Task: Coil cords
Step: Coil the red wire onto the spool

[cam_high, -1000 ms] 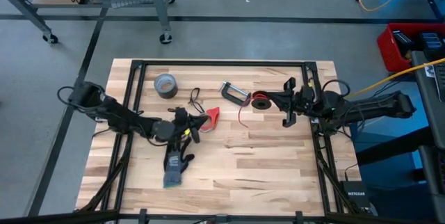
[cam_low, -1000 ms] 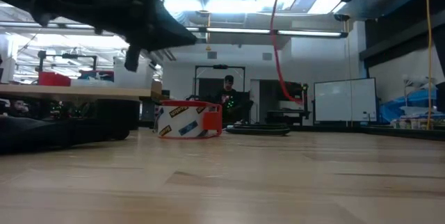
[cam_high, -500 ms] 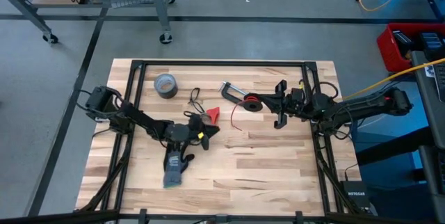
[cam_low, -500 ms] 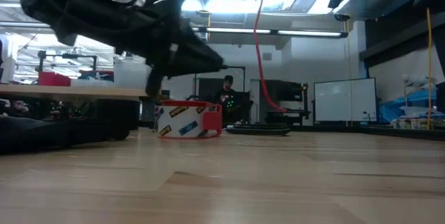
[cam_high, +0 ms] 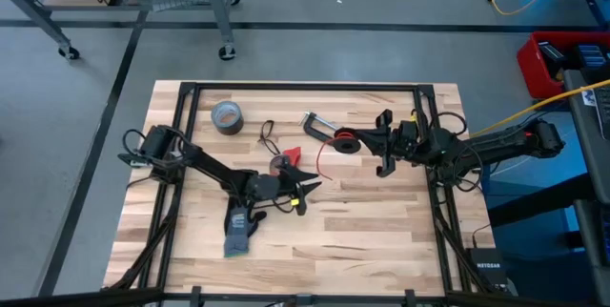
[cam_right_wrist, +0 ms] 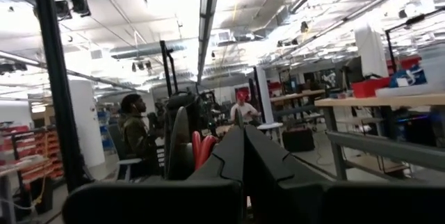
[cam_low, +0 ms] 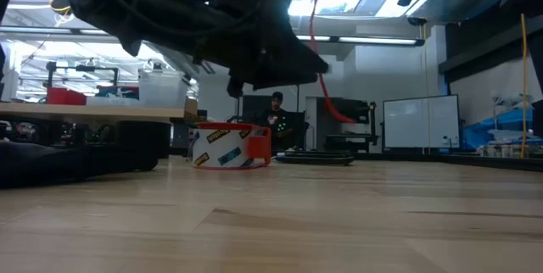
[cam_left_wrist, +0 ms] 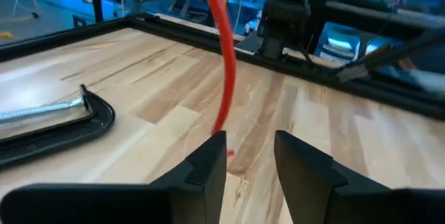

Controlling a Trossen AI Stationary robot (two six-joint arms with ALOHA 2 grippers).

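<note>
Left gripper [cam_left_wrist: 249, 156] open at the red cord's end

Its fingers stand apart, empty; the red cord [cam_left_wrist: 224, 78] hangs just ahead, rising to the right gripper [cam_high: 385, 143], pinched shut on it. A black C-clamp [cam_left_wrist: 62, 123] lies beside.

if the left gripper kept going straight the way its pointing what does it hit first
Most likely the red cord. In the left wrist view it hangs just ahead of the open left gripper, its lower end about in line with the gap between the fingers. Beyond it lies bare table. Depth is hard to judge, so it might narrowly miss.
</note>
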